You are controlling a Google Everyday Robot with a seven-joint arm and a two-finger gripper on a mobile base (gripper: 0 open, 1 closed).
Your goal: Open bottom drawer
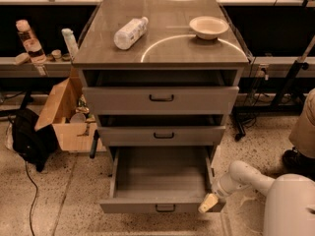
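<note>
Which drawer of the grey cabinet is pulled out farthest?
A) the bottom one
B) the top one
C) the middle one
A: the bottom drawer stands far out with its grey inside showing, and the pincer is at its front right corner.

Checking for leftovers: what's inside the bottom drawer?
The bottom drawer shows only bare grey floor; the strip behind its front panel is hidden. The pincer sits at its front-right corner.
</note>
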